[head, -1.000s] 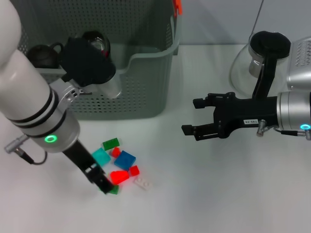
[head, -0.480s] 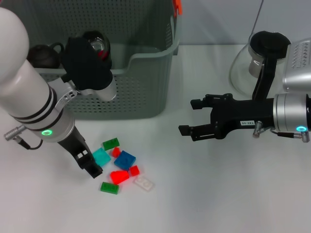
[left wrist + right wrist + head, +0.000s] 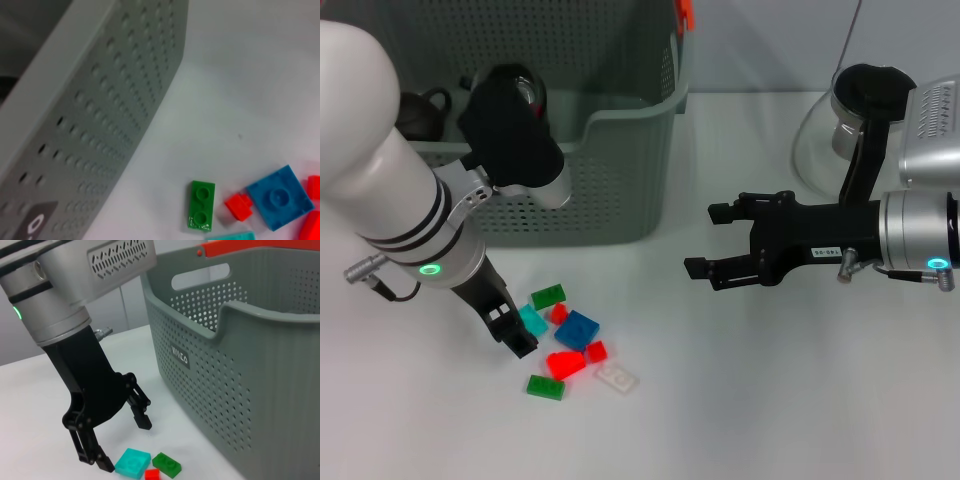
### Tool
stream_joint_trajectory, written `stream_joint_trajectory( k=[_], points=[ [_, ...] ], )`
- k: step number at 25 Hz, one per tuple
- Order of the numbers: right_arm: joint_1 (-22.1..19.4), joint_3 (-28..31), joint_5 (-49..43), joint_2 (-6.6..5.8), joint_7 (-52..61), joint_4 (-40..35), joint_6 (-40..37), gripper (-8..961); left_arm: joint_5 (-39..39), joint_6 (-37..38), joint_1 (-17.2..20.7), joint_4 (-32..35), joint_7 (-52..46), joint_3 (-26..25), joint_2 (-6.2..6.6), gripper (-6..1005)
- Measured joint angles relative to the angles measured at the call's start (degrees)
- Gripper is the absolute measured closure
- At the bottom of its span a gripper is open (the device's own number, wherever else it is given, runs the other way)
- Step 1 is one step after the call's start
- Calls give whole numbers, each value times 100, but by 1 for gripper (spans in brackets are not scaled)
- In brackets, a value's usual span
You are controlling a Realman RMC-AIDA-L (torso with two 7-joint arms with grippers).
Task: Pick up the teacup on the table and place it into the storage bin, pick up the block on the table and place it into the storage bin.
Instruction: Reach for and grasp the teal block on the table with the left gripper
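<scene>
From the head view the storage bin (image 3: 570, 150) sits at the back left of the white table (image 3: 770, 400), with a black teacup (image 3: 420, 108) showing inside it near its left wall. The left gripper (image 3: 510, 330) hangs low over the table just in front of the bin, at the left edge of a small cluster of blocks. That view hides how its fingers stand; the right wrist view shows them plainly, two black fingers (image 3: 142, 417) spread apart with nothing between them, tips just above the table beside the teal block (image 3: 133, 460).

The right gripper (image 3: 705, 245) hovers well to the right of the bin, above bare table, its fingers spread and empty. Behind it stands a glass pot (image 3: 840, 130) with a black lid.

Counting the blocks in the head view: two green ones (image 3: 547, 295), one teal, one blue block (image 3: 577, 330), three red pieces (image 3: 566, 363) and one white block (image 3: 617, 378), eight in all, all lying on the table. The left wrist view shows only part of the pile, plus the bin's perforated wall and a dark label low on it.
</scene>
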Motion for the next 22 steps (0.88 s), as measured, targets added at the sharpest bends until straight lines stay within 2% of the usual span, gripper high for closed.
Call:
stream_joint_trajectory(
  k=[22],
  points=[
    [5, 2, 8, 0, 0, -11, 42, 37, -1, -249, -75, -325, 129, 106, -22, 146]
  ],
)
